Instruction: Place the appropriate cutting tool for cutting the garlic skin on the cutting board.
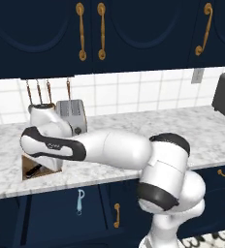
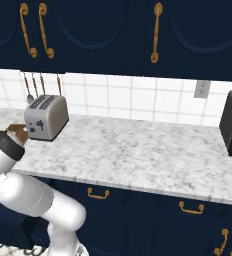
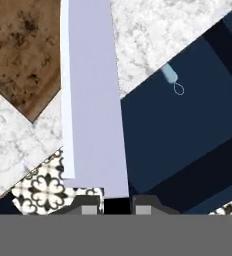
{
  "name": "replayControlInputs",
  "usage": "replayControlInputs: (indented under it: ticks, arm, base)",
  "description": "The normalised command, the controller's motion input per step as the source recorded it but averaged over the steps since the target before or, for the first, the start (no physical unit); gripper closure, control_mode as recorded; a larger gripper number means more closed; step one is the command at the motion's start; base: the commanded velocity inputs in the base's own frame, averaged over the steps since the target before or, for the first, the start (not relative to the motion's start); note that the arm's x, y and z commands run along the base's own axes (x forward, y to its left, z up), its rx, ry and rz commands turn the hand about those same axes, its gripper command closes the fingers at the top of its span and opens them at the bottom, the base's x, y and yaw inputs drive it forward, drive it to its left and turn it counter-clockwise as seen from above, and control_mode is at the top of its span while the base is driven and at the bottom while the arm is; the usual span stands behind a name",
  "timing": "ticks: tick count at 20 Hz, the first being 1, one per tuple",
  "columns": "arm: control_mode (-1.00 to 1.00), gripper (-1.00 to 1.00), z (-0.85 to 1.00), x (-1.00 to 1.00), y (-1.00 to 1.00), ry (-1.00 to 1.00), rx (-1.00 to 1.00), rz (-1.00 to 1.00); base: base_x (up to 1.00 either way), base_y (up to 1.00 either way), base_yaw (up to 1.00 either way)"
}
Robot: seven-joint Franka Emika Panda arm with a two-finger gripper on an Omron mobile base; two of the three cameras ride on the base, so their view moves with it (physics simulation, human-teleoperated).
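Knife [image 3: 93,95] blade: pale silver-white, smooth, matt, extends straight ahead of end effector [image 3: 117,204]. Cutting board [image 3: 23,55], just left of blade: dark brown wood, mottled grain, dull. Table [image 3: 163,30] on both sides of blade: white-grey marble, polished look. Inside of open drawer right of end effector: navy, smooth, satin. Toaster [image 2: 45,116]: brushed grey metal. Cabinet handles [image 2: 190,208]: brass-coloured, glossy.

counter [image 1: 134,121] — marble | on it: toaster [image 1: 72,115], cutting board [image 1: 39,168]
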Motion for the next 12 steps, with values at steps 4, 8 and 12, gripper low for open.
replayControlInputs:
  ticks: [4,8,12]
  arm:
    - [-1.00,1.00,-0.26,0.84,0.26,0.03,-0.07,0.23]
    - [-1.00,1.00,-0.52,0.54,0.43,0.01,-0.09,0.22]
    - [-1.00,1.00,-0.41,0.54,0.21,0.00,-0.06,0.16]
  base:
    - [0.00,0.00,0.00]
    - [0.00,0.00,0.00]
    - [0.00,0.00,0.00]
